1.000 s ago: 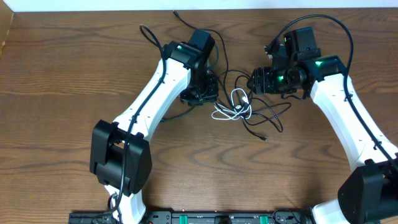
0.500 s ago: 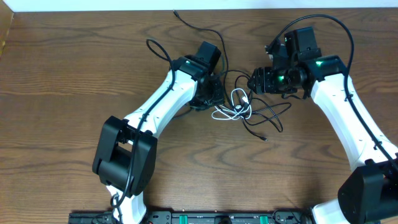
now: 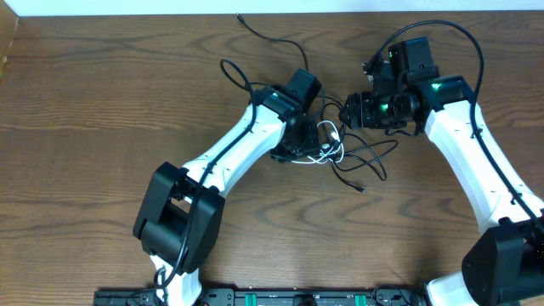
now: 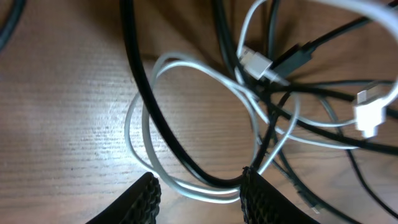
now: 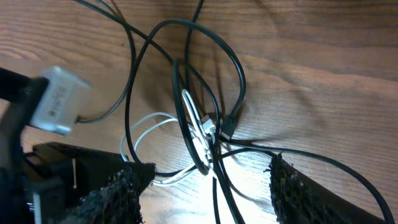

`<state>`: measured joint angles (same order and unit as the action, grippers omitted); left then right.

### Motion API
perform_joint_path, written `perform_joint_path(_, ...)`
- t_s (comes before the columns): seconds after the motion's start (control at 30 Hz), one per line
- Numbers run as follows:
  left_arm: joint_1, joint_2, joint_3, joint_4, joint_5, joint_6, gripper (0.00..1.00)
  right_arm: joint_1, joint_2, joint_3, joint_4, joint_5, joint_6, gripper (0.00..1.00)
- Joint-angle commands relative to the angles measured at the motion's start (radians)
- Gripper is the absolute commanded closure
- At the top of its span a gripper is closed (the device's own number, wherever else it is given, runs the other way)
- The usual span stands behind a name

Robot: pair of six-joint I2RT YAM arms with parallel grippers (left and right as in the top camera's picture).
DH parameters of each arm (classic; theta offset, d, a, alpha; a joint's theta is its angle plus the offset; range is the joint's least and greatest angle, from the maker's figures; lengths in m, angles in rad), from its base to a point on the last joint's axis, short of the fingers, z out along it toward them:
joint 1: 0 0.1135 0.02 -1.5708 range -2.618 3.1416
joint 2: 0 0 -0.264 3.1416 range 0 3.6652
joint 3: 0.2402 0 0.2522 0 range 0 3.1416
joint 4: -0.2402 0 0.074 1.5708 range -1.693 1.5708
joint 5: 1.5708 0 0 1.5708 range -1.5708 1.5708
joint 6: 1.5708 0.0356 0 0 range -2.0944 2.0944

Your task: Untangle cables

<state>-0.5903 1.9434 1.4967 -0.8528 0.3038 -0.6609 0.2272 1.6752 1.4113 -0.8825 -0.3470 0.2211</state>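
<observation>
Left wrist: left gripper (image 4: 199, 186) part open, straddling white cord (image 4: 128, 121) loop plus black cord (image 4: 149, 102), nothing pinched; likely lined up for grab. Right gripper (image 5: 205, 177) part open above knot (image 5: 205, 140), empty.

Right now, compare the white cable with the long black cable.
The white cable is bunched in small loops inside the tangle; the long black cable trails far across the table. The white cable loops between the left fingers; the long black cable's far end lies well clear of them. Both are thin and cross in one knot.
</observation>
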Motion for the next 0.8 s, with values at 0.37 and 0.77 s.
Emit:
perform_joint_path(0.37, -0.007, 0.011, -0.117, 0.083, -0.029, -0.079, 0.56, -0.004, -0.012, 0.0, -0.004, 0.002, 0.006, 0.34)
perform_joint_path(0.77, -0.015, 0.012, -0.135, 0.05, -0.028, -0.101, 0.64, -0.004, -0.012, 0.0, -0.004, 0.005, 0.002, 0.34)
